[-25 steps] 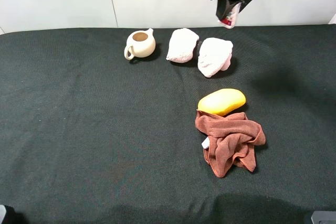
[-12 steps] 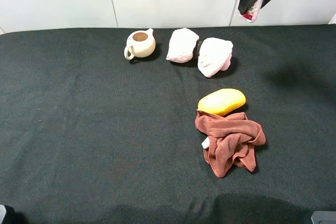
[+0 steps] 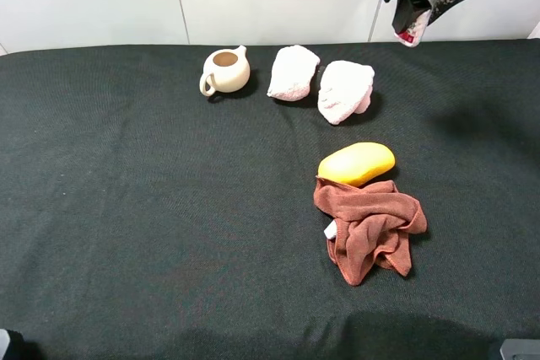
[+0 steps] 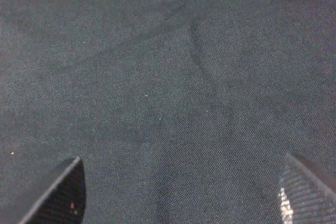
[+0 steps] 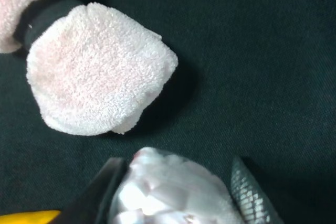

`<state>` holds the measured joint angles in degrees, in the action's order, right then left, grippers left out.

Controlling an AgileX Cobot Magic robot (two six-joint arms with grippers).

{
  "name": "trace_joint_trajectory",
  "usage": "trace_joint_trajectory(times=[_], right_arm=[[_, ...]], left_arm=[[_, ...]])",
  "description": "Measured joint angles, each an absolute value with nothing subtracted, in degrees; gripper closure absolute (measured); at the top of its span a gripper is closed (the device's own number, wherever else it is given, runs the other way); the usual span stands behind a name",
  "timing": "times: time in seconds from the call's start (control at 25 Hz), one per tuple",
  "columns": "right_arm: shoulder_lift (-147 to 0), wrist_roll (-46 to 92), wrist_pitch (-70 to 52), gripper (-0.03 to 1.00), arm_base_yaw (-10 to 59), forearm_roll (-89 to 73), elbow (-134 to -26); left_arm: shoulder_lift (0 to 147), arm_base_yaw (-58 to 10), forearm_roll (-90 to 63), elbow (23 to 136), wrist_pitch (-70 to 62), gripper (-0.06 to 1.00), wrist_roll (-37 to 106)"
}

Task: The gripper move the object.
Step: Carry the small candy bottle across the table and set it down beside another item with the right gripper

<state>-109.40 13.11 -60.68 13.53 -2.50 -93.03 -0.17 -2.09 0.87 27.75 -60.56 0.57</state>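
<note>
Small plastic packet (image 3: 407,35), red-printed label, clamped aloft in black gripper (image 3: 413,21)

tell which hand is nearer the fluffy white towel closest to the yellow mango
Right. The right hand hovers raised just behind the towel, to its right; the left hand sits over bare black cloth, far from it.

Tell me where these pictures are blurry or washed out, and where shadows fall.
Exterior high: even light, sharp; a soft shadow lies on the black cloth below the right gripper. Right wrist: the plastic packet is blurred and washed out, the white towel sharper. Left wrist: dim, slightly grainy.
</note>
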Motion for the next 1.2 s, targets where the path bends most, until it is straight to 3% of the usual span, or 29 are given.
trace_joint_trajectory(times=[1.2], right_arm=[[-117.45, 14.37, -55.66, 0.64, 10.53, -3.38, -88.93]], left_arm=[[-0.17, -2.09, 0.87, 27.75, -60.56, 0.21, 0.57]])
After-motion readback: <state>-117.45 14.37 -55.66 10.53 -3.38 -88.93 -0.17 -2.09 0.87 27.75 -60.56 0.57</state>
